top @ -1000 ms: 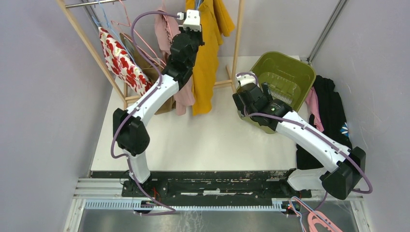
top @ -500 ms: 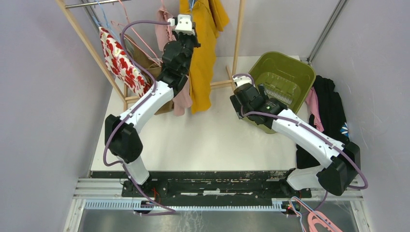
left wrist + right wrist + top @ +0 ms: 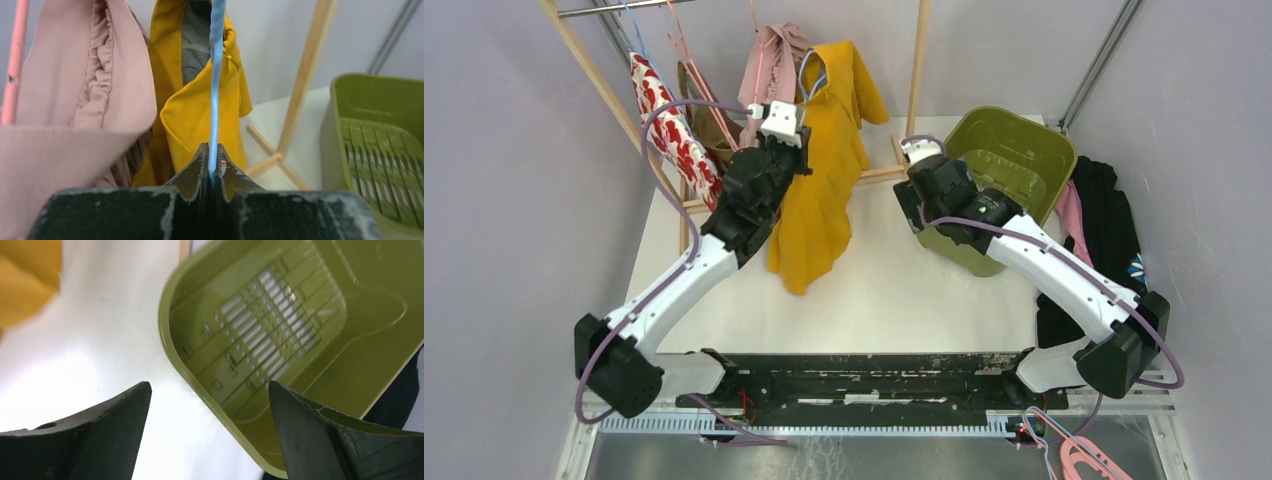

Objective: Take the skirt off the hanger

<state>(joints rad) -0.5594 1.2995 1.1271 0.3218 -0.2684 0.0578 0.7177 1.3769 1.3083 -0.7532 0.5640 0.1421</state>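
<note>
The yellow skirt (image 3: 816, 205) hangs on a blue hanger (image 3: 808, 72), tilted off the rack, its hem draping onto the white table. My left gripper (image 3: 796, 103) is shut on the hanger's blue wire. In the left wrist view the wire (image 3: 215, 85) runs up from between the closed gripper (image 3: 213, 152), and the yellow skirt (image 3: 197, 117) hangs just behind it. My right gripper (image 3: 912, 192) is open and empty, to the right of the skirt and beside the green bin. In the right wrist view it (image 3: 210, 390) hangs over the table and the bin's rim.
A pink garment (image 3: 769, 65), a brown one (image 3: 707, 108) and a red-and-white one (image 3: 669, 125) hang on the wooden rack (image 3: 916, 60). The green bin (image 3: 1049, 140) lies tilted at right, also in the right wrist view (image 3: 172, 360). Dark clothes (image 3: 1114, 225) are piled beyond it.
My left arm has pulled the hanger with the yellow skirt down and toward me, away from the rail; the skirt's hem now lies on the table. My right gripper has shifted slightly back.
</note>
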